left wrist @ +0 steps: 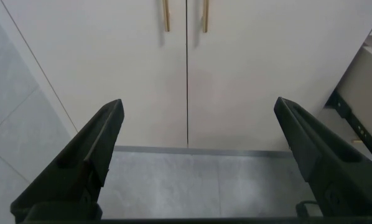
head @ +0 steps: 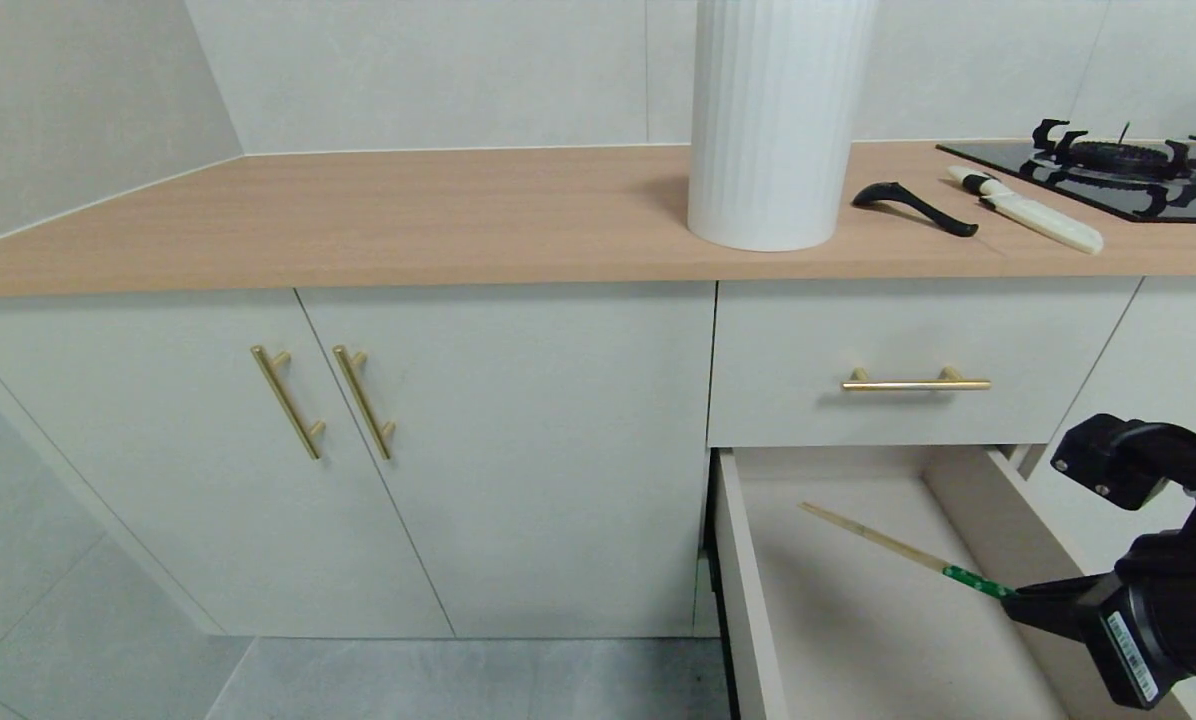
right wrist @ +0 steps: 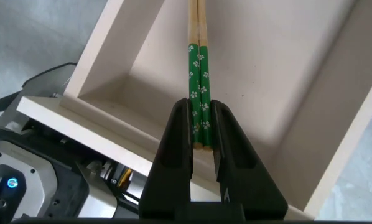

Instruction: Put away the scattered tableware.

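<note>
My right jaws were shut tight on the chopsticks [right wrist: 198, 62], a pair held side by side. They pinched the green end, and the bare wood ran straight out ahead of the jaws, in line with them. The far tips pointed away into the open drawer [head: 743, 580]. The drawer lay right under and in front of the jaws, with a wall on each side of the sticks. I could not tell if the tips touched the drawer floor.

I judged that the next move only needed the sticks brought down flat and let go, since their long line ran inside the drawer and not across a wall.

My left jaws were wide open with nothing in them, facing the cupboard doors [left wrist: 186, 56] and well apart from the chopsticks. So the right arm was the near one.

A knife [head: 1033, 212] and a peeler [head: 913, 207] lay up on the table [head: 408, 215], far above and beyond the right jaws.
</note>
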`<state>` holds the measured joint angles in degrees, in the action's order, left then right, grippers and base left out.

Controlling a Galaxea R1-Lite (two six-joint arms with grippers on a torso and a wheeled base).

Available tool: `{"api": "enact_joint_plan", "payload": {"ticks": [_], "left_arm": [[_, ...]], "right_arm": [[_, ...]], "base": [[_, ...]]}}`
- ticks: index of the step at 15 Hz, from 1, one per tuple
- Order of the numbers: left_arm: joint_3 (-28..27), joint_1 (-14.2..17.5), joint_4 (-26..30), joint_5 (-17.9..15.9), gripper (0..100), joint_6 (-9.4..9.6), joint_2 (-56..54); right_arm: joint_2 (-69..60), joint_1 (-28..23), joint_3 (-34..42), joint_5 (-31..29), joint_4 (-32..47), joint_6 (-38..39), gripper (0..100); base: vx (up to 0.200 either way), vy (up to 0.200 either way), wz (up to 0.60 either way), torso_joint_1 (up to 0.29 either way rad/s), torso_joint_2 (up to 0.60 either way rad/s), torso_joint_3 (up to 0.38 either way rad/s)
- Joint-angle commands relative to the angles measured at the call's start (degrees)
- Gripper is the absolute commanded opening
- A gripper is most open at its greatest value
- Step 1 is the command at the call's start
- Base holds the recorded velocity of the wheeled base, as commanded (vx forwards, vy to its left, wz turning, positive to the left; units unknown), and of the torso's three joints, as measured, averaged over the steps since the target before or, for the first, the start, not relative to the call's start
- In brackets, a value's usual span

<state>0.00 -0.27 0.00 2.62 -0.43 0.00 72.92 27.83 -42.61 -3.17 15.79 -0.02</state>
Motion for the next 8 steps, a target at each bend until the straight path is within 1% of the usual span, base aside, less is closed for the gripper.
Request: {"api": "enact_joint_plan", "payload": {"ticks": [1,5,8], "left_arm": [[0.00,0.00,0.00,0.02,100,-0.01,0.00],[0.00,0.00,0.00,0.02,100,-0.01,0.00],[0.00,0.00,0.00,0.02,100,-0.01,0.00]], "right_arm": [[3.45,0.03,1.12,-0.08,-2.34,0.02,0],[10.75,0.12,2.44,-1.14,-9.11,0.73,0],[23.40,1.35,2.26,-1.49,-22.03,13.21,0]], "base": [[0.000,0.000,0.00,0.000,0.00,0.000],[0.000,0.000,0.00,0.000,0.00,0.000],[0.000,0.000,0.00,0.000,0.00,0.000]]}}
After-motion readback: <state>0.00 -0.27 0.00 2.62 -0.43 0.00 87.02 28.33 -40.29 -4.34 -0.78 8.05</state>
